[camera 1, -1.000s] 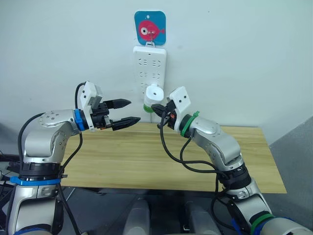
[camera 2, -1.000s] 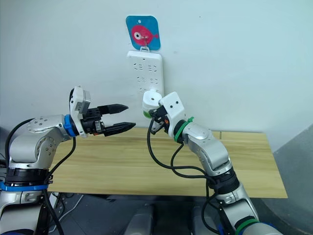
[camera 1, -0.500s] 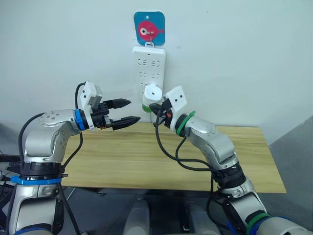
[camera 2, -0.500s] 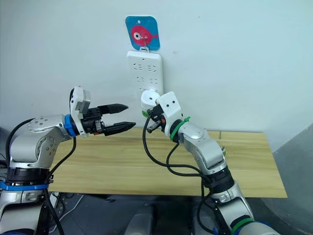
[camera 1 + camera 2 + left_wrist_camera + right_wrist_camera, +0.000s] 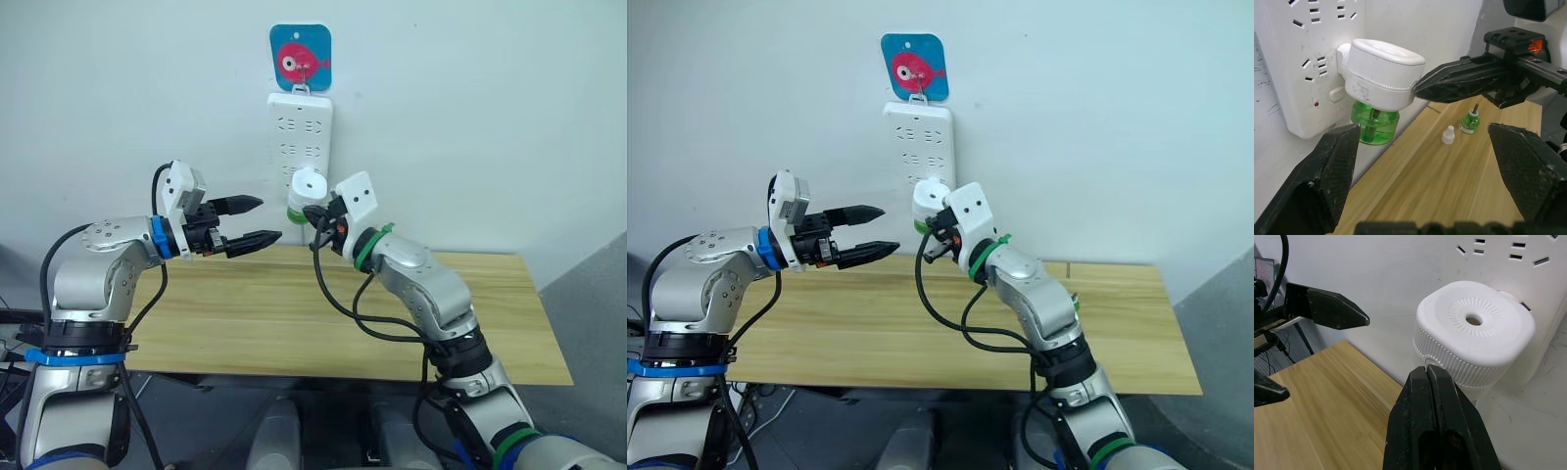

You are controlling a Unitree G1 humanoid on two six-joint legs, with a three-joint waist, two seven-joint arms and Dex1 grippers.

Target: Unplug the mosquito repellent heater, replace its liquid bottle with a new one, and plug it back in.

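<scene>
Mosquito repellent heater (image 5: 1382, 71) plugged into lower part of white power strip (image 5: 300, 142) on wall, green liquid bottle (image 5: 1374, 126) screwed in underneath. Right hand (image 5: 1432, 382) w/ fingers pressed together, gripping nothing, tips touching ribbed side of heater. Left hand (image 5: 257, 221) wide open, empty, held just left of heater, apart from it. On bench (image 5: 294, 323): small green bottle (image 5: 1469, 122) w/ wick, white cap (image 5: 1448, 135) just beside it.
</scene>
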